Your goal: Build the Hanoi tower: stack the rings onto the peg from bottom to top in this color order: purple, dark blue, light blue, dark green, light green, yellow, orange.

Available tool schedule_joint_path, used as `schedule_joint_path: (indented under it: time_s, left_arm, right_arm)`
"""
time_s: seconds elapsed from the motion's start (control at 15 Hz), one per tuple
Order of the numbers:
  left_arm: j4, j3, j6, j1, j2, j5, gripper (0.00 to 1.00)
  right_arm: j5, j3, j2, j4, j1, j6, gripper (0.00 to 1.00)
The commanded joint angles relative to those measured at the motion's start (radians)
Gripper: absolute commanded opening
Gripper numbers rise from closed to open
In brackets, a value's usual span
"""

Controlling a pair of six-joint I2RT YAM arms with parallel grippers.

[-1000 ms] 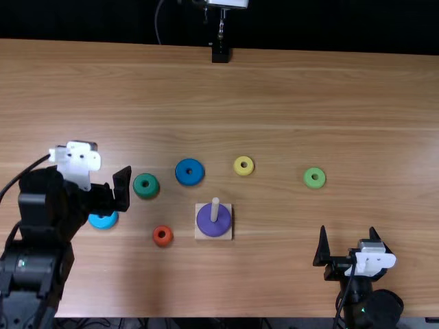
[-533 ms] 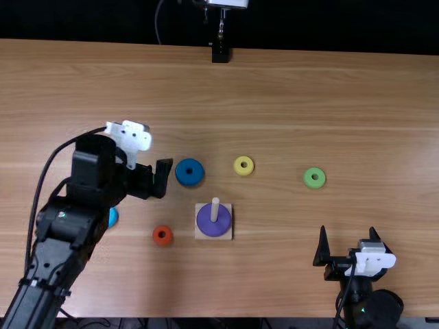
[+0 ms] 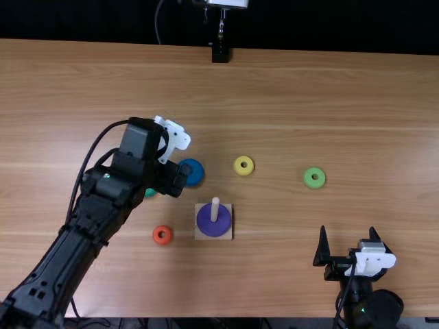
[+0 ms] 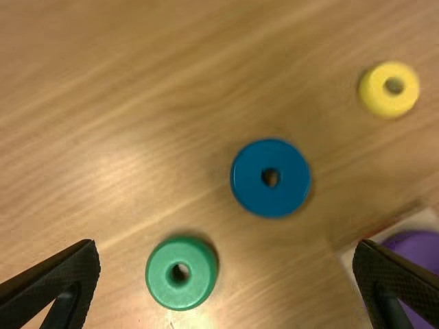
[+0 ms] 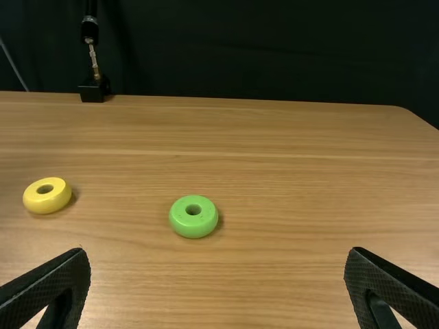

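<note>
Moved since the earlier frames: one left gripper (image 3: 178,181), shifted rightward over the table (image 3: 309,103) to the dark blue ring (image 3: 196,174); its fingers stood spread, pinching nothing. Unmoved: one right gripper (image 3: 348,229), near edge, right side, fingers likewise spread.

Rings seen, six: one purple (image 3: 214,228), round the one peg (image 3: 215,208), on one square base (image 3: 199,235); one dark blue, left of and beyond the base; one dark green (image 3: 150,192), farther left; one orange (image 3: 162,235), left of the base; one yellow (image 3: 243,165); one light green (image 3: 314,177), well right.

Obstructions, top view: one left arm (image 3: 103,205), partly over the dark green; its gripper overlapped the dark blue. Far edge: one stand (image 3: 220,53).
</note>
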State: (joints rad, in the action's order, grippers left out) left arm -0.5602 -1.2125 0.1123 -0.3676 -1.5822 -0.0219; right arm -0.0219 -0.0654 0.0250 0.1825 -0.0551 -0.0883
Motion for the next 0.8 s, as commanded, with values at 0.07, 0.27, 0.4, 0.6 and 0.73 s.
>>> schedule_joint_path:
  time_s: [0.07, 0.27, 0.4, 0.6, 0.73]
  left_arm:
    - [-0.001, -0.065, 0.042, -0.022, -0.082, 0.015, 1.0]
    - [0.001, -0.101, 0.035, -0.05, -0.159, 0.015, 1.0]
    - [0.001, -0.128, 0.031, -0.053, -0.197, 0.02, 1.0]
    - [-0.007, -0.17, 0.028, -0.071, -0.254, 0.024, 1.0]
    - [-0.014, -0.183, 0.028, -0.073, -0.289, 0.024, 1.0]
  right_arm:
    - [0.009, 0.029, -0.011, 0.003, -0.006, -0.002, 1.0]
    - [0.009, 0.03, -0.013, 0.003, -0.006, -0.002, 1.0]
    - [0.009, 0.029, -0.011, 0.003, -0.006, -0.002, 1.0]
    - [0.009, 0.029, -0.011, 0.003, -0.006, -0.002, 1.0]
    - [0.009, 0.03, -0.011, 0.003, -0.006, -0.002, 1.0]
